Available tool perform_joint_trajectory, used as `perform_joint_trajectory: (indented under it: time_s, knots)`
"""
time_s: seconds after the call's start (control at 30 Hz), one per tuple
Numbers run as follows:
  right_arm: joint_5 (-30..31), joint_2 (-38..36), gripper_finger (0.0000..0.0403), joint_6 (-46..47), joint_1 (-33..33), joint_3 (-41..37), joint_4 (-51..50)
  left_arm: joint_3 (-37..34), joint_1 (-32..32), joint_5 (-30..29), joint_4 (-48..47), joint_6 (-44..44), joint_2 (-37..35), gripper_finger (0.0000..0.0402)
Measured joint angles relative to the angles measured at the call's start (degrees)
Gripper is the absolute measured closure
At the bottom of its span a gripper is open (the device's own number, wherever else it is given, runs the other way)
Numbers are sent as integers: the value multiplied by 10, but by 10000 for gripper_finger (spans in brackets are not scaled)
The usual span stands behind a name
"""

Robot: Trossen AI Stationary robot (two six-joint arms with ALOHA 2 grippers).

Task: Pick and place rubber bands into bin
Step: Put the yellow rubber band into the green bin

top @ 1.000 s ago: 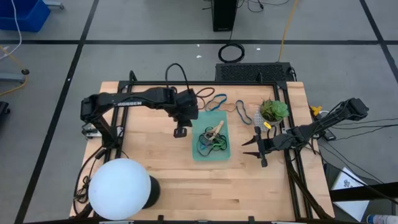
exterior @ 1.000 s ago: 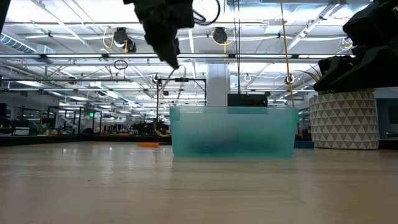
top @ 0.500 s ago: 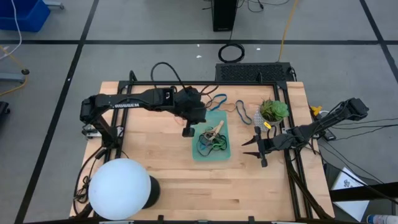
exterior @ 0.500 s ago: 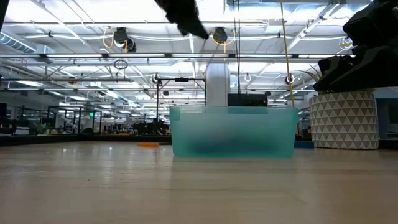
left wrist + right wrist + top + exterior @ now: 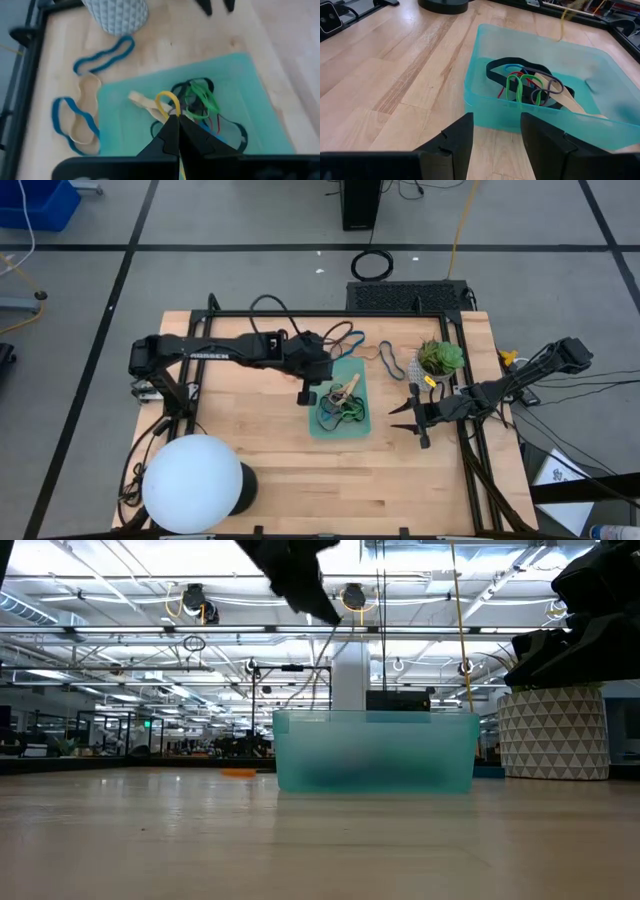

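Note:
The teal bin [image 5: 340, 405] sits mid-table with several rubber bands [image 5: 200, 100] lying in it. More bands, blue [image 5: 103, 55] and tan [image 5: 87, 90], lie flat on the wood beyond the bin's far edge. My left gripper [image 5: 309, 394] hovers over the bin's left rim, shut on a yellow rubber band [image 5: 167, 99]. My right gripper [image 5: 402, 418] waits open to the right of the bin, fingers [image 5: 454, 137] pointing at its wall [image 5: 530, 122] with nothing between them. My left gripper pinches the yellow band between its two fingertips [image 5: 169, 127]. A loop of it [image 5: 164, 95] sticks out past the tips. The fingers slant down from the table's left. The band hangs slack [image 5: 328, 648] above the bin, clear of its rim.
A white globe lamp [image 5: 193, 483] stands at the near left corner. A potted green plant [image 5: 438, 360] in a patterned white pot [image 5: 552, 735] stands right of the bin, near the far right. Bare wood lies in front of the bin.
My left gripper has moved toward the table's right edge, from beside the bin's left side to above its left rim. It stayed shut on the yellow band and tipped its fingers. The band now dangles over the bin.

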Motion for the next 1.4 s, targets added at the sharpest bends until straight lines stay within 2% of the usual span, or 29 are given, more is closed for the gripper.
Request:
perform_joint_trajectory:
  time_s: [0.67,0.8,1.0,1.2,1.4]
  knots:
    - [0,0,245,0,0,0,2,-210,22,10,167,-89,1,394]
    - [0,0,245,0,0,0,2,-222,22,10,167,-110,1,385]
    - [0,0,245,0,0,0,2,-223,22,7,167,-119,1,397]
    - [0,0,245,0,0,0,2,-223,22,7,167,-119,1,373]
    - [0,0,245,0,0,0,2,-223,21,6,168,-117,0,367]
